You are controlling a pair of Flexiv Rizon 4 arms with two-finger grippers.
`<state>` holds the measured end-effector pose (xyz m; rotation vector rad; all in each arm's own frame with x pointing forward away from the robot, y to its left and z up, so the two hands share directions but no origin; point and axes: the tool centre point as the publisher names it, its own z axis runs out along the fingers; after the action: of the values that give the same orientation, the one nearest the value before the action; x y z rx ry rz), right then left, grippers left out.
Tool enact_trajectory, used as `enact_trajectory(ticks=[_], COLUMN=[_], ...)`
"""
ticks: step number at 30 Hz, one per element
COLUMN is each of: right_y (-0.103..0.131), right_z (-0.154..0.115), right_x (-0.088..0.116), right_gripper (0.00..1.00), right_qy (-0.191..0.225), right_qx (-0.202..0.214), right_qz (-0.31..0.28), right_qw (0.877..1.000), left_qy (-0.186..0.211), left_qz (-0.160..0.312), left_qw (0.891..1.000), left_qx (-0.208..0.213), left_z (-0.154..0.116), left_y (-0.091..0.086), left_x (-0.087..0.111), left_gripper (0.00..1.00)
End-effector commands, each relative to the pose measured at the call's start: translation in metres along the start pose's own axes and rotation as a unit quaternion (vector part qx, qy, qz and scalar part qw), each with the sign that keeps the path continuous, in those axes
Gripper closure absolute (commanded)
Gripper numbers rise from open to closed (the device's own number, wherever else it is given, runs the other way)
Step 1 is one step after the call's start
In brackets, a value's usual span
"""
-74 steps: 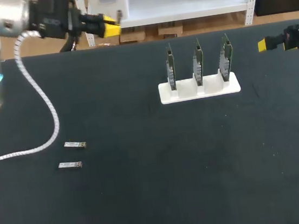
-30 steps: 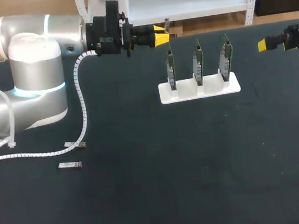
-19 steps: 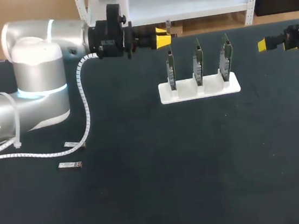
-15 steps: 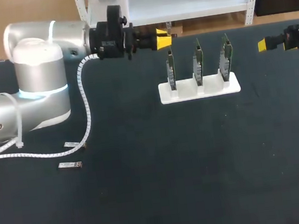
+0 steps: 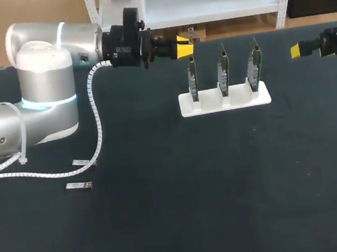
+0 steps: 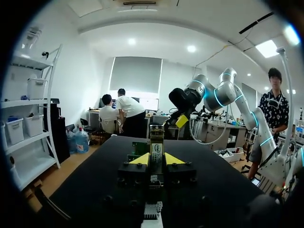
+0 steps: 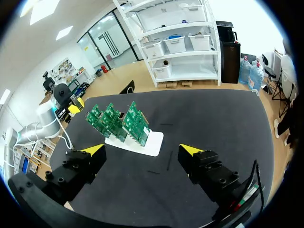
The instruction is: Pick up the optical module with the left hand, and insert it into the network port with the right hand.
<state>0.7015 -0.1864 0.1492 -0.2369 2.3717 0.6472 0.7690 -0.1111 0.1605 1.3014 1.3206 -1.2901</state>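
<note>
My left gripper point(image 5: 186, 46) hangs above the table's far edge, just left of the white stand point(image 5: 225, 99), shut on a small silver optical module point(image 5: 190, 35). In the left wrist view the module point(image 6: 156, 148) sticks out between the yellow fingertips point(image 6: 140, 159). Three green circuit boards point(image 5: 223, 68) stand upright in the stand; their ports are too small to make out. My right gripper point(image 5: 299, 50) stays at the far right edge, open and empty, and its wrist view looks down on the boards point(image 7: 121, 121) ahead of its spread fingers point(image 7: 93, 150).
Two more silver modules point(image 5: 79, 186) point(image 5: 84, 163) lie on the black table at the left, near my left arm's white cable point(image 5: 96, 110). Bare black tabletop point(image 5: 226, 192) stretches in front of the stand.
My left arm has swung right from the table's far left corner with the module, over the last second creeping closer to the leftmost board. The right arm has not moved.
</note>
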Motion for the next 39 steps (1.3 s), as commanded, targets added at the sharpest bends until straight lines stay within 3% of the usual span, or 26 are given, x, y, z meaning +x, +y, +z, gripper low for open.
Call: enact_trajectory(ticks=[1, 22, 25, 30, 39], right_y=[0.002, 0.002, 0.004, 0.007, 0.048], right_z=[-0.001, -0.001, -0.002, 0.003, 0.035], right_x=[0.000, 0.000, -0.004, -0.033, -0.058], right_gripper=[0.00, 0.00, 0.00, 0.00, 0.00], right_qy=[0.000, 0.000, 0.006, 0.007, 0.037], right_qx=[0.004, 0.004, -0.027, -0.088, -0.210], right_qz=[0.001, 0.001, -0.033, -0.072, -0.172], right_qw=[1.000, 1.000, 0.999, 0.994, 0.962], left_qy=[-0.001, -0.002, -0.002, -0.002, -0.002], left_qz=[0.002, 0.006, 0.006, 0.006, 0.006], left_qw=[1.000, 1.000, 1.000, 1.000, 1.000], left_qx=[-0.002, 0.001, 0.001, 0.001, 0.001], left_z=[0.000, 0.000, 0.000, 0.000, 0.000], left_y=[-0.003, -0.002, -0.002, -0.002, -0.002], left_x=[0.001, 0.001, 0.001, 0.001, 0.001], left_gripper=[1.00, 1.00, 1.00, 1.00, 1.00])
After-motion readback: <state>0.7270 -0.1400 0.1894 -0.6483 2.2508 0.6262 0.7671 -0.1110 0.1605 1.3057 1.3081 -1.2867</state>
